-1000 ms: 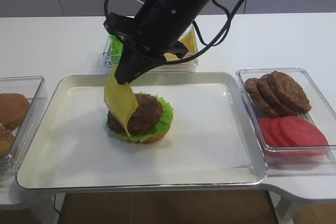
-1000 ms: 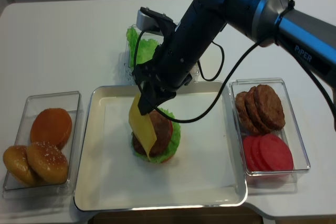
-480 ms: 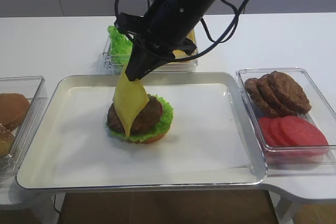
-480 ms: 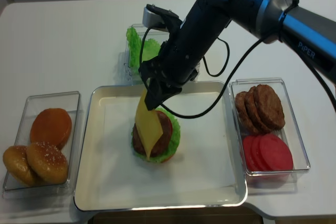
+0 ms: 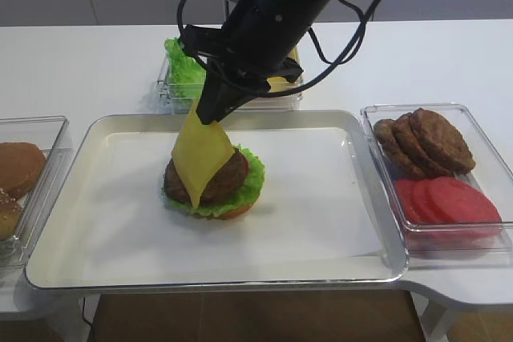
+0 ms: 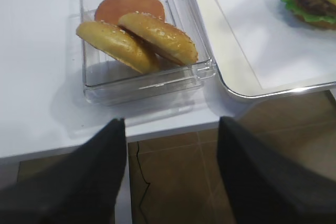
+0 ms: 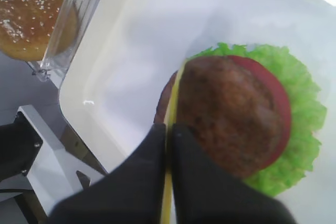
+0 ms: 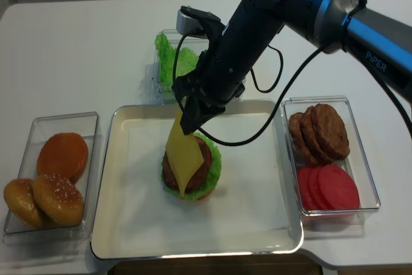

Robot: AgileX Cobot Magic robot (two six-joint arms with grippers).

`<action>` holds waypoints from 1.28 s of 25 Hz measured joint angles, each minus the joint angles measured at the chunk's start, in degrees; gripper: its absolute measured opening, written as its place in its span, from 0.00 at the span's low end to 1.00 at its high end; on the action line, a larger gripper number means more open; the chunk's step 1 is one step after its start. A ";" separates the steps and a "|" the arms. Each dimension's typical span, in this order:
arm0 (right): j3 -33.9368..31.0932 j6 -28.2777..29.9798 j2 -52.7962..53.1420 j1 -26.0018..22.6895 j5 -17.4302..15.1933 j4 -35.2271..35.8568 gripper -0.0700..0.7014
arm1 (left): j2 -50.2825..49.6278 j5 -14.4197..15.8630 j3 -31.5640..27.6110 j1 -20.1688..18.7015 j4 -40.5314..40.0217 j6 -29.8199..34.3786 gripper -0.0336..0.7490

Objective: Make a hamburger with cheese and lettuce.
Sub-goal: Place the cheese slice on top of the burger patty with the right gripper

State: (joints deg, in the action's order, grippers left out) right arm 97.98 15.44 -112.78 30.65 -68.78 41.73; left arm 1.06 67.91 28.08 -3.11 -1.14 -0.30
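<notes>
Tan bun base, ruffled green lettuce (image 5: 250,175) and dark brown patty already stacked as the hamburger (image 5: 215,186), tray (image 5: 96,130) centre-left. Right gripper (image 5: 210,110) pinches the thin yellow cheese (image 5: 200,156) by its 12 o'clock corner, draped over the patty, not released. Top bun left.

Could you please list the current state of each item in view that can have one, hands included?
right hand: shut on the cheese, above the tray
cheese: hanging from one corner, lower part draped on the patty
hamburger: unfinished, no top bun, on the tray
lettuce: in the stack, under the patty
tray: holds the hamburger alone
left hand: open, holds nothing, near the bun box
bun box: lidless, three buns inside
</notes>
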 joint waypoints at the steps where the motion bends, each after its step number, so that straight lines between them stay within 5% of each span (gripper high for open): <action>1: 0.00 0.00 0.00 0.00 0.07 -0.24 0.15 | 0.00 0.00 0.00 0.00 0.00 0.00 0.57; 32: 0.00 0.01 0.00 0.00 1.15 -2.70 0.16 | 0.00 0.00 0.00 0.00 0.00 0.00 0.57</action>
State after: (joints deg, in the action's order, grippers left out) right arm 97.98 15.45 -112.78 30.65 -67.64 39.03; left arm 1.06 67.91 28.08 -3.11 -1.14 -0.30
